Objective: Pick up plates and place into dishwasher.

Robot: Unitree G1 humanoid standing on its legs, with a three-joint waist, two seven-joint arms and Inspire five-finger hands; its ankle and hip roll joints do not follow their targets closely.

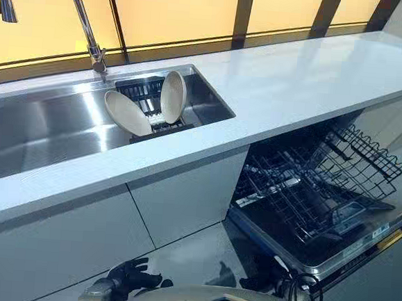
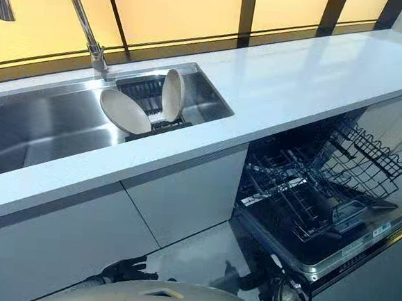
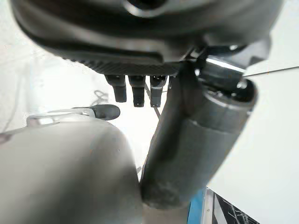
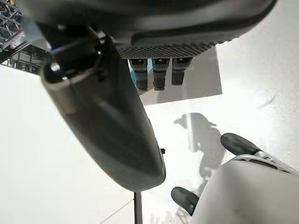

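Leaning in the sink (image 1: 50,121), plates (image 1: 127,112) well apart from left robot hand (image 1: 132,276)

A: Sink (image 1: 42,131) contents?
B: Two logged, cream, in the black rack (image 1: 147,90): tilted plate (image 1: 127,112) leaned back, upright plate (image 1: 173,96) stood on edge beside it.
A: And the dishwasher (image 1: 322,202)?
B: Found open under the counter (image 1: 297,81); door (image 1: 365,237) lowered, wire basket (image 1: 303,179) drawn out.

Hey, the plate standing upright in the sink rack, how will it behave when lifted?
The upright plate looks rigid and probably breakable. It stands on edge in the black rack, so a nudge may tip it toward the leaning plate. Its smooth face could be slippery.
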